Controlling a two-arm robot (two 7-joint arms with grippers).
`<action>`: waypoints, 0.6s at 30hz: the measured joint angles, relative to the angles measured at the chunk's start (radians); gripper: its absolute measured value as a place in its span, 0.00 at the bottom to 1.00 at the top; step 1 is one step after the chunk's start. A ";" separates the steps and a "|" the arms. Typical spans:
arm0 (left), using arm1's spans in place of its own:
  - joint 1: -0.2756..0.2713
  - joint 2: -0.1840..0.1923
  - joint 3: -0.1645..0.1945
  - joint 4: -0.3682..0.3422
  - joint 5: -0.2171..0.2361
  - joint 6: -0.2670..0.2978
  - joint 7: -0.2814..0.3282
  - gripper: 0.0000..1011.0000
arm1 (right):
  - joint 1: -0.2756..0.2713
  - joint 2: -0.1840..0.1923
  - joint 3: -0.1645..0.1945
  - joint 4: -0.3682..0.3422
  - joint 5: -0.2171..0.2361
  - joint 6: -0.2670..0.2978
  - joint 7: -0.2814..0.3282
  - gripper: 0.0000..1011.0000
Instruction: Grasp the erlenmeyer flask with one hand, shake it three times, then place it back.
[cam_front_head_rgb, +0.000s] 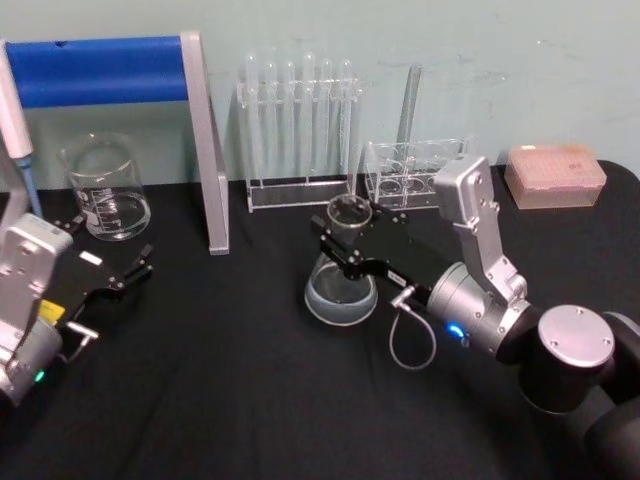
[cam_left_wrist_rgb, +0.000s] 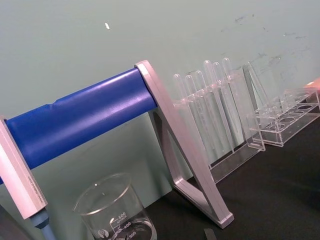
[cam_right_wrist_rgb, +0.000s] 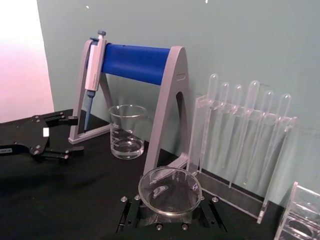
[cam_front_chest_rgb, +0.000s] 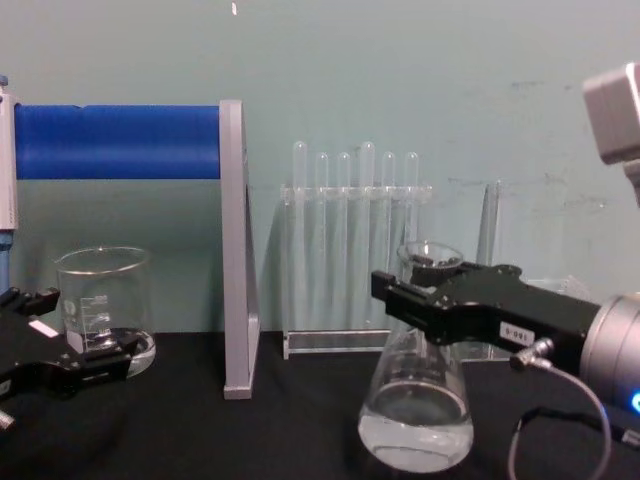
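The right gripper (cam_front_head_rgb: 343, 250) has its two black fingers (cam_front_chest_rgb: 400, 290) shut tight on the thin neck of the erlenmeyer flask (cam_front_chest_rgb: 415, 410), just under the rim. The arm comes in from the right side, with a thin grey wire (cam_front_head_rgb: 410, 345) looping down by the wrist.

The flask is clear glass and shaped like a cone. It has a wide round bottom, a thin neck and a rim that opens out at the top. There is a little clear water in the bottom. It is in the middle of the black table (cam_front_head_rgb: 230, 380), low down at the cloth, but I cannot tell if the bottom is touching it.

The flask stands straight. Its long way goes up and down, and its mouth points up.

On the near side and the left side of the flask the cloth is bare, so there is lots of room there. On the far side it is tighter. The test tube rack (cam_front_head_rgb: 300, 130) and a small clear rack (cam_front_head_rgb: 410, 170) stand close behind it. The grey and blue stand (cam_front_head_rgb: 205, 140) is to the far left, and a glass beaker (cam_front_head_rgb: 105, 190) sits past that. A pale box (cam_front_head_rgb: 555, 175) is at the far right.

The left gripper (cam_front_head_rgb: 112, 245) is held up at the left side near the beaker, with its fingers spread wide and nothing in them
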 joint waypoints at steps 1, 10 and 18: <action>0.000 0.000 0.000 0.000 0.000 0.000 0.000 0.99 | 0.000 0.000 -0.001 0.003 0.000 -0.002 0.001 0.44; 0.000 0.000 0.000 0.000 0.000 0.000 0.000 0.99 | -0.003 -0.006 -0.011 0.032 0.001 -0.011 0.008 0.44; 0.000 0.000 0.000 0.000 0.000 0.000 0.000 0.99 | -0.004 -0.007 -0.015 0.041 -0.001 -0.010 0.008 0.45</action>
